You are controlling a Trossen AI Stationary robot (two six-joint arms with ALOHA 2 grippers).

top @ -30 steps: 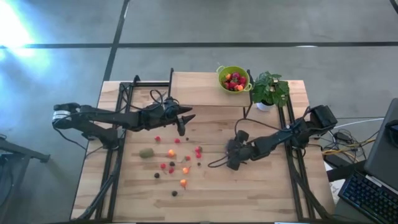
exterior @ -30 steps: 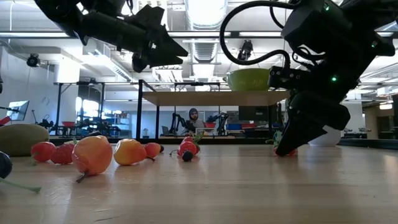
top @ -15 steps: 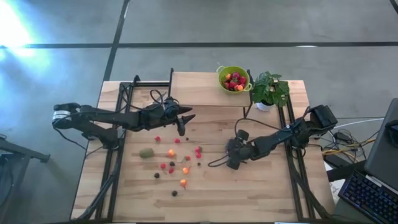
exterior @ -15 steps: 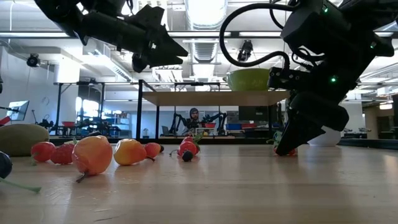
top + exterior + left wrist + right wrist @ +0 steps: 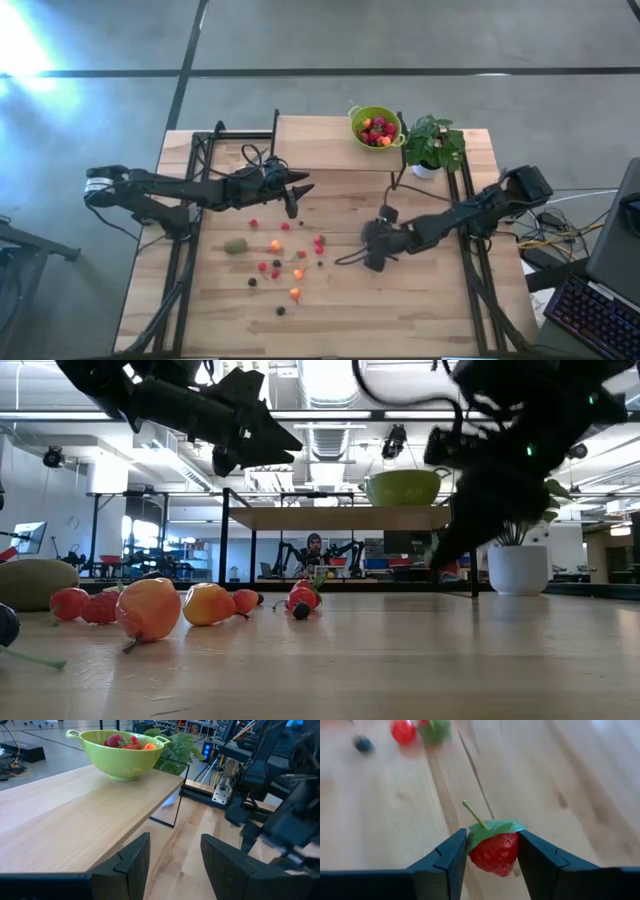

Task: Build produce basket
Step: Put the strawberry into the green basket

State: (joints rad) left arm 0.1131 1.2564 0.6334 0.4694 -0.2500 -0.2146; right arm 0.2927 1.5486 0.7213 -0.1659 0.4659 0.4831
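Two dark fingers of the right gripper (image 5: 492, 852) pinch a small red strawberry with a green leafy cap and thin stem (image 5: 493, 851), held above the pale wooden table (image 5: 420, 300); in the high view this gripper (image 5: 372, 258) sits right of the table's middle. To its left the loose produce lies scattered: red, orange and dark purple little fruits (image 5: 284, 268) and one brownish-green oval kiwi-like fruit (image 5: 235, 245). Farther back, the left gripper (image 5: 297, 197) hangs above the table near the raised wooden shelf (image 5: 310, 140), its fingers (image 5: 131, 862) parted and holding nothing. On that shelf stands the small round lime-green colander basket (image 5: 375, 127), with red and orange fruits inside. Just beside it is a green leafy plant in a white pot (image 5: 433, 146).
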